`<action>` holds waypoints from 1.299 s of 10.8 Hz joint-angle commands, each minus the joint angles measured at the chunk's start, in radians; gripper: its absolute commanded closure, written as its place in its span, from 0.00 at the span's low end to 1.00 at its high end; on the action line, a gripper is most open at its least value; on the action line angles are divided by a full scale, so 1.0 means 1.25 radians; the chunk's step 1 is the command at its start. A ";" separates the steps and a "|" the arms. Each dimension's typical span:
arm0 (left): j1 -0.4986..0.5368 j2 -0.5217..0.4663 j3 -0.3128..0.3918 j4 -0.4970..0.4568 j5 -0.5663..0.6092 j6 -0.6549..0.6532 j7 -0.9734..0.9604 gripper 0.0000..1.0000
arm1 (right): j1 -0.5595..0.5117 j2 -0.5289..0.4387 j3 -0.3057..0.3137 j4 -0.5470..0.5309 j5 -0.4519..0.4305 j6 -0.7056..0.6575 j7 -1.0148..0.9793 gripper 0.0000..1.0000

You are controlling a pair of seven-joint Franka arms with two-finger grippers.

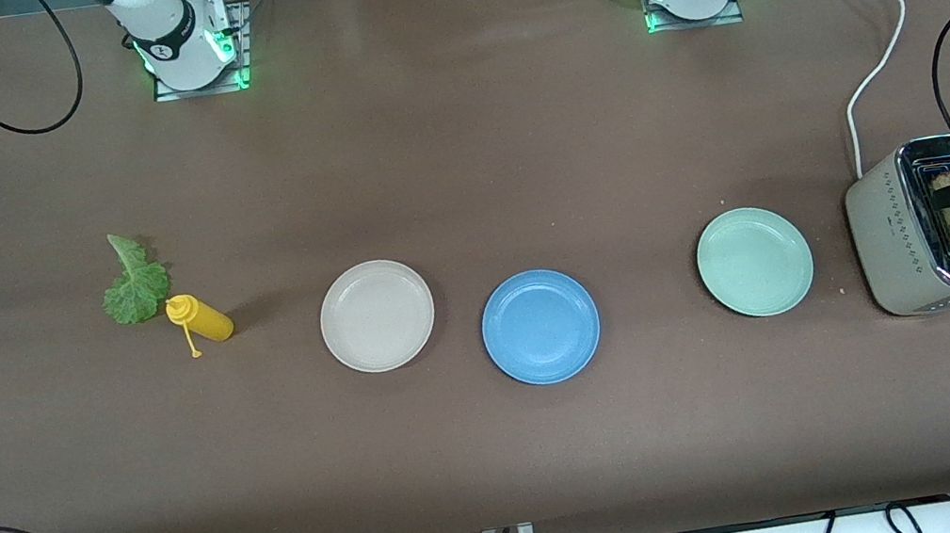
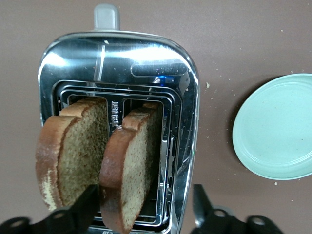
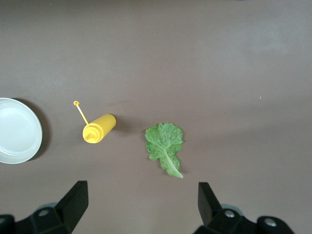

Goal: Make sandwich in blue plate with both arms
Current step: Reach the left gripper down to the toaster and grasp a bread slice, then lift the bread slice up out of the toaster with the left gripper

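Two brown bread slices [image 2: 73,156] [image 2: 129,165] stand upright in the slots of a chrome toaster [image 1: 904,237] at the left arm's end of the table. My left gripper [image 2: 144,207] is down over the toaster, open. One finger sits between the two slices and the other is outside the toaster's wall. The blue plate [image 1: 540,326] lies bare at mid-table. A green lettuce leaf [image 3: 165,144] lies flat at the right arm's end. My right gripper [image 3: 141,202] hangs open over the table by the leaf, holding nothing.
A yellow squeeze bottle [image 1: 202,317] stands upright beside the lettuce [image 1: 135,287]. A beige-white plate [image 1: 377,315] sits beside the blue plate, and a pale green plate [image 1: 754,261] lies between it and the toaster. The toaster's white cord [image 1: 877,64] trails toward the left arm's base.
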 commanded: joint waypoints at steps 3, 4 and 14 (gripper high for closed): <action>0.010 0.008 -0.005 0.014 -0.018 -0.004 0.028 0.37 | -0.003 -0.001 0.000 0.014 0.018 -0.010 -0.007 0.00; 0.010 0.008 -0.005 0.014 -0.018 -0.004 0.028 0.50 | -0.003 -0.001 0.000 0.014 0.018 -0.010 -0.007 0.00; 0.010 -0.042 -0.007 0.023 -0.016 -0.083 0.028 1.00 | -0.004 -0.001 -0.001 0.014 0.018 -0.012 -0.007 0.00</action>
